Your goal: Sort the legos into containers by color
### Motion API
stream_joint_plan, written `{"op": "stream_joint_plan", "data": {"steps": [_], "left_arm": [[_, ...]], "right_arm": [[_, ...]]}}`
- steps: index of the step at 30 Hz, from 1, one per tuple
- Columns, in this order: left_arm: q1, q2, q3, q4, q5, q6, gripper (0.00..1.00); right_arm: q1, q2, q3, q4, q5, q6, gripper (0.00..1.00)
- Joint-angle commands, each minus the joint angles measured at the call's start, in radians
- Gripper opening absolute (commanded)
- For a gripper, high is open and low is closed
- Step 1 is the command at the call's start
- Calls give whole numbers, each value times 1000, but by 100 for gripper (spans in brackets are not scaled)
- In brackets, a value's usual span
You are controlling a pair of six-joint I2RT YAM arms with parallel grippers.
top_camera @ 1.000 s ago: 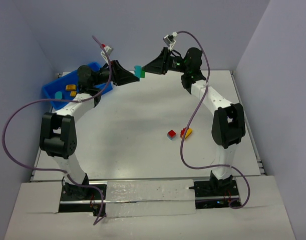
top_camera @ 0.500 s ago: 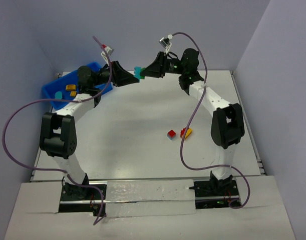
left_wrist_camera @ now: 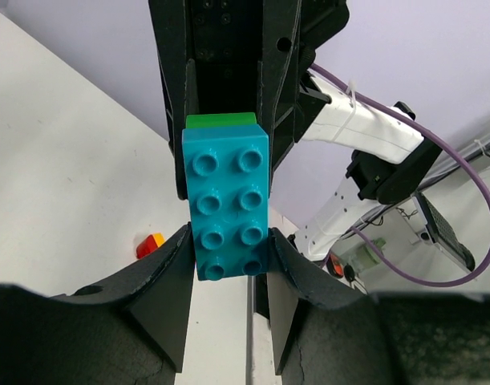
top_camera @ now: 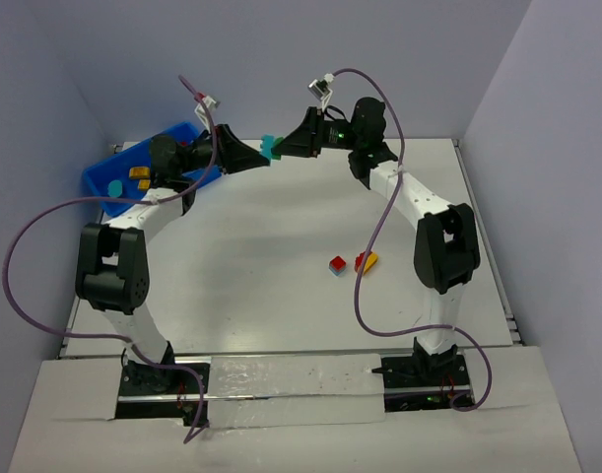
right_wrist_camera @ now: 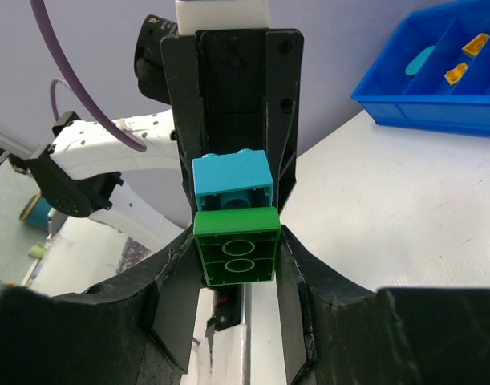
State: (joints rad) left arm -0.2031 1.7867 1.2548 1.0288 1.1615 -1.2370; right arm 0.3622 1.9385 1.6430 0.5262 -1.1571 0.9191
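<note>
A teal lego [left_wrist_camera: 228,204] and a green lego [right_wrist_camera: 236,245] are stuck together and held in the air over the back of the table. My left gripper [left_wrist_camera: 227,245] is shut on the teal lego's sides. Facing it, my right gripper [right_wrist_camera: 236,257] is shut on the green lego. In the top view the pair [top_camera: 271,146] sits between both gripper tips. The blue container [top_camera: 99,175] stands at the far left with yellow legos [right_wrist_camera: 457,74] and a teal piece [right_wrist_camera: 421,60] in its compartments. On the table lie a red lego [top_camera: 337,264] and a red-and-yellow pair [top_camera: 366,261].
Walls close the table at the back and both sides. Purple cables [top_camera: 44,227] loop off both arms. The container's near wall [right_wrist_camera: 421,112] rises a little above the table left of my right gripper.
My right gripper has moved left up to the held legos and its fingers have closed onto the green lego. The left gripper has kept its grip and barely moved.
</note>
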Motion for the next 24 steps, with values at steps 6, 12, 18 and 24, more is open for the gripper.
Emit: {"op": "stream_joint_plan", "data": {"steps": [6, 12, 18, 24], "left_arm": [[196, -90, 53, -13, -58, 47, 0], [342, -130, 82, -336, -90, 348, 0], [436, -148, 264, -1135, -510, 908, 0], [567, -98, 323, -1267, -671, 907, 0]], "right_arm": [[-28, -75, -19, -117, -45, -99, 0], [-43, -87, 50, -441, 65, -369, 0], [-45, -101, 101, -649, 218, -565, 0], [-45, -113, 81, -674, 255, -599, 0]]}}
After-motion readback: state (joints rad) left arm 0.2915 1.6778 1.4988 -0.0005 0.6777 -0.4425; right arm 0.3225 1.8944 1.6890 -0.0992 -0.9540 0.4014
